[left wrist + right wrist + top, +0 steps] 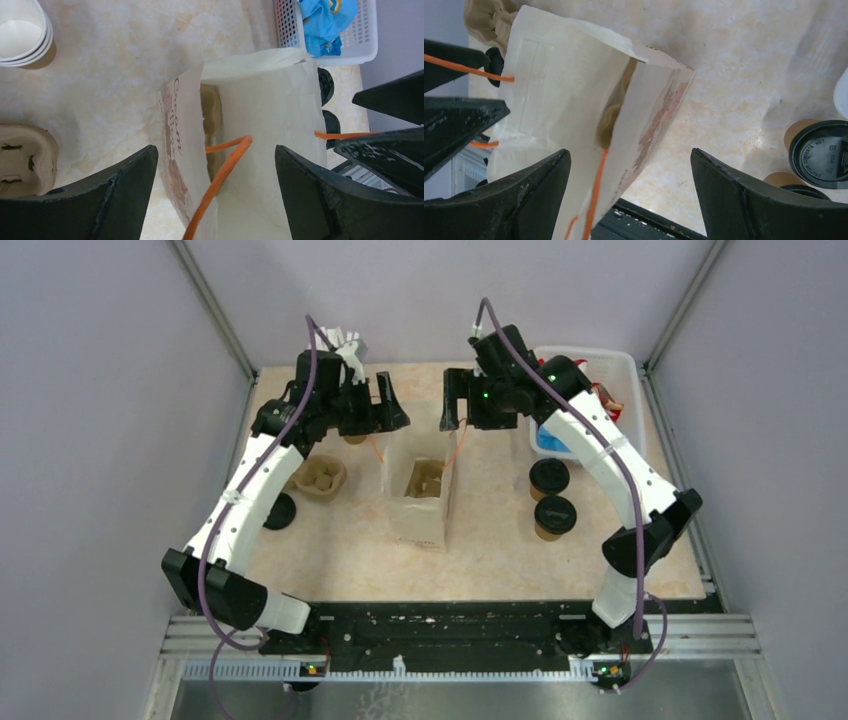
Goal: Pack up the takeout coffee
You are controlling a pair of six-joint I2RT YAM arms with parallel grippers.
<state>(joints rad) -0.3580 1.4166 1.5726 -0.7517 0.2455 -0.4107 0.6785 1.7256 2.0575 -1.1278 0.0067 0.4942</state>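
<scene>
Both wide, gripping nothing: left claw (392,405) and right claw (452,405) flank the bag (420,510) mid-desk (490,560). Lidded cups (549,478) stand upright toward the right edge, nearer the right claw.

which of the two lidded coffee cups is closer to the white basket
The farther cup, just in front of the basket; the other lidded cup stands nearer the right arm's base.
</scene>
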